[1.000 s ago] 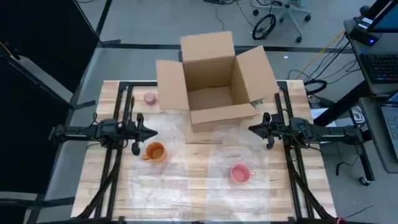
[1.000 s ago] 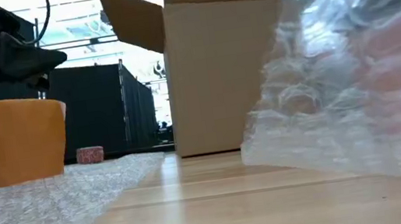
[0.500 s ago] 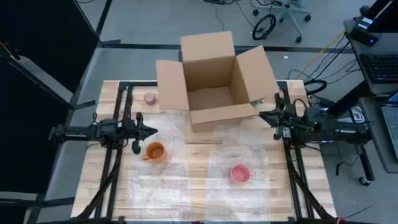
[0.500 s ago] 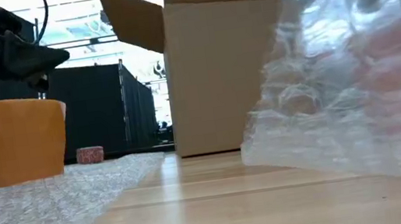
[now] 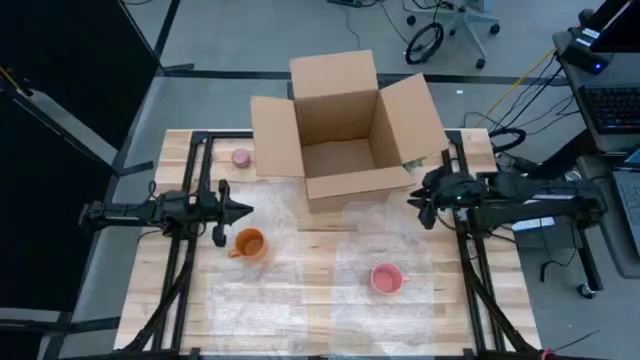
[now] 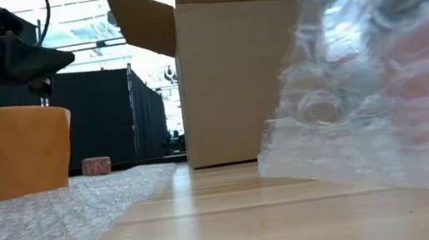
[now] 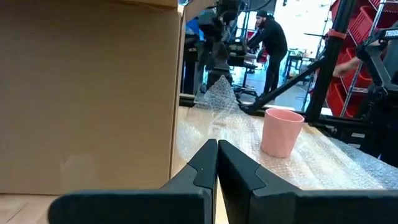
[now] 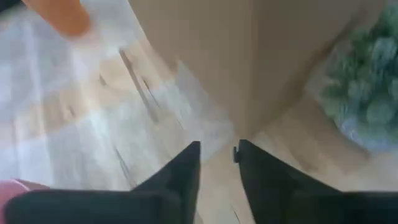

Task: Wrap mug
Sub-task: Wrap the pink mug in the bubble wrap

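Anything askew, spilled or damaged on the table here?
Nothing stands out. The orange mug and pink mug stand upright on the bubble wrap, and the cardboard box sits open and intact.

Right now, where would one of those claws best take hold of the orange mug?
Probably the rim of the orange mug, from above. It stands upright on the bubble wrap with its mouth open upward and its handle toward the left gripper; one finger could slip inside, one outside.

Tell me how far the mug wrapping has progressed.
Barely begun. Done: bubble wrap is spread out, with the orange mug and pink mug standing on it unwrapped. In hand: nothing; left gripper shut, right gripper slightly open by the box. Left: wrapping.
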Robot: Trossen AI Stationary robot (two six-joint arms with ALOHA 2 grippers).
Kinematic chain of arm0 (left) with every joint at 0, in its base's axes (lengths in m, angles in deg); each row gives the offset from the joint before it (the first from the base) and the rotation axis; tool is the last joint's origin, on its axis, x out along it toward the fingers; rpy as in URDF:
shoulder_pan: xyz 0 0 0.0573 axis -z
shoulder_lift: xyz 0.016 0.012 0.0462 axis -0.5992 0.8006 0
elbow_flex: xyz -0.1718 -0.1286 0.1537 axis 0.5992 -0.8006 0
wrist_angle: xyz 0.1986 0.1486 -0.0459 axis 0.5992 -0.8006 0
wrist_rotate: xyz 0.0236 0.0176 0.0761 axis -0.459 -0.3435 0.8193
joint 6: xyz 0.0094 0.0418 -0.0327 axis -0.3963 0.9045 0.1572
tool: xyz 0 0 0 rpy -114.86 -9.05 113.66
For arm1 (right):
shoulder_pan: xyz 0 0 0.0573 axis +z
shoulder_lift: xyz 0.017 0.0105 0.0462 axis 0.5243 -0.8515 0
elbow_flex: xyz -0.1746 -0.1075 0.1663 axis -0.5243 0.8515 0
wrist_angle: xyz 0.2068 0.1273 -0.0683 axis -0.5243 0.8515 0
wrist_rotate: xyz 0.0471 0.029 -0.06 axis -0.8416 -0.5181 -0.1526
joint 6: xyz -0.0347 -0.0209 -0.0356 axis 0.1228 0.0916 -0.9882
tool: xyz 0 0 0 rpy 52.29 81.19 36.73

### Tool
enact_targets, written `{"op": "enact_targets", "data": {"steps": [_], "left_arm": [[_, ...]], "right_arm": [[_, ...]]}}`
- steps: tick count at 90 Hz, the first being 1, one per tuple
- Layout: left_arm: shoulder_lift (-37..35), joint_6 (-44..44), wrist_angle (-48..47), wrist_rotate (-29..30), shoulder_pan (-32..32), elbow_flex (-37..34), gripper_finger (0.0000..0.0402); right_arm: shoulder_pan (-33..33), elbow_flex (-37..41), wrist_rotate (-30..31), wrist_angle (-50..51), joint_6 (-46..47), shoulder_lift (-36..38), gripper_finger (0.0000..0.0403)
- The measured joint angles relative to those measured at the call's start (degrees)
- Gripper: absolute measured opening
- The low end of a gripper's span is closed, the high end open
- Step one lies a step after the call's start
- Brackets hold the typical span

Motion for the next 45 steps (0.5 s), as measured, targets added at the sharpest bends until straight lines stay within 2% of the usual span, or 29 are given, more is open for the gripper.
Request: {"op": "enact_targets", "data": {"steps": [13, 22, 37, 45], "left_arm": [[0.0, 0.0, 0.0, 1.0, 0.0, 0.0, 0.0000], [0.0, 0.0, 0.0, 1.1, 0.0, 0.0, 0.0000], [0.0, 0.0, 0.0, 1.3, 0.0, 0.0, 0.0000], [0.0, 0.0, 0.0, 1.3, 0.0, 0.0, 0.0000]], "right_arm": [[0.0, 0.0, -1.5, 0.3, 1.1, -1.4, 0.0186], [0.0, 0.0, -1.7, 0.2, 1.3, -2.1, 0.0210], [0.0, 0.0, -2.0, 1.4, 2.6, -4.1, 0.0221], [0.0, 0.0, -4.8, 3.6, 5.0, -4.8, 0.0218]]}}
